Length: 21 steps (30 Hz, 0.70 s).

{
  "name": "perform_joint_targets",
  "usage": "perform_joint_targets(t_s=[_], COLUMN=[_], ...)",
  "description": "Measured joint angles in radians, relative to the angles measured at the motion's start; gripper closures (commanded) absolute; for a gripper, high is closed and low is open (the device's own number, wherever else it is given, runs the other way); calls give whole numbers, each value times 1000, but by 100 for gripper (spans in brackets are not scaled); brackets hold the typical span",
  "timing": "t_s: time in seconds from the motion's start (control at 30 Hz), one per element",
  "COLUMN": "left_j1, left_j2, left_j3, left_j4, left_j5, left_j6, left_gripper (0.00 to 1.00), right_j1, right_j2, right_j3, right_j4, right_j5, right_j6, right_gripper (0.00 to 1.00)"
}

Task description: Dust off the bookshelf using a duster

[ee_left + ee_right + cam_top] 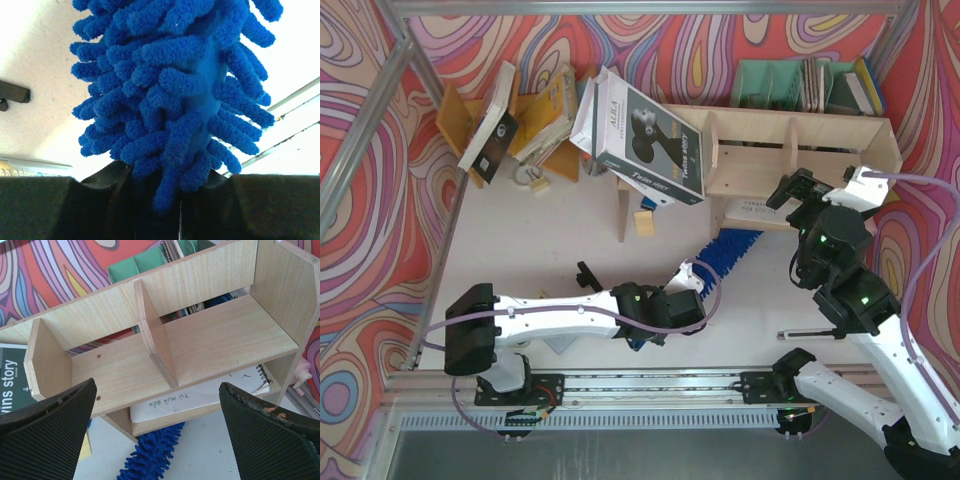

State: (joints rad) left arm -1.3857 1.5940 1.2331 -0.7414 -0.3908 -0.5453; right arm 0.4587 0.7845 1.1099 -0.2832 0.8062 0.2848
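Bringing the duster to the bookshelf: left hand clamped on its handle, fluffy head at the foot of the lower shelf; right hand hovers, spread wide apart. Next, the head probably needs lifting into a compartment

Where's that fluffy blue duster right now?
In the top view the duster lies right of centre, held by the left end effector, its fluffy head reaching the bottom front edge of the bookshelf.

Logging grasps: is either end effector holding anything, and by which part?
The left end effector grips the duster at the base of its fluffy head; the right end effector holds nothing.
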Motion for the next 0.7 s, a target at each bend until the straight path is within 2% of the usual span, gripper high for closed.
perform_joint_targets(t_s=[0.33, 0.7], left_j1=[34, -11], left_j2=[70, 69], left_j3=[-31, 19], left_j4=[3, -5], left_j5=[55, 61], left_j6=[5, 64], left_gripper=[100, 100], right_j1=[0, 0], right_j2=[-5, -5], right_j3=[5, 6], right_j4=[-8, -8], right_j5=[-4, -6], right_j6=[0, -1], right_gripper=[1, 1])
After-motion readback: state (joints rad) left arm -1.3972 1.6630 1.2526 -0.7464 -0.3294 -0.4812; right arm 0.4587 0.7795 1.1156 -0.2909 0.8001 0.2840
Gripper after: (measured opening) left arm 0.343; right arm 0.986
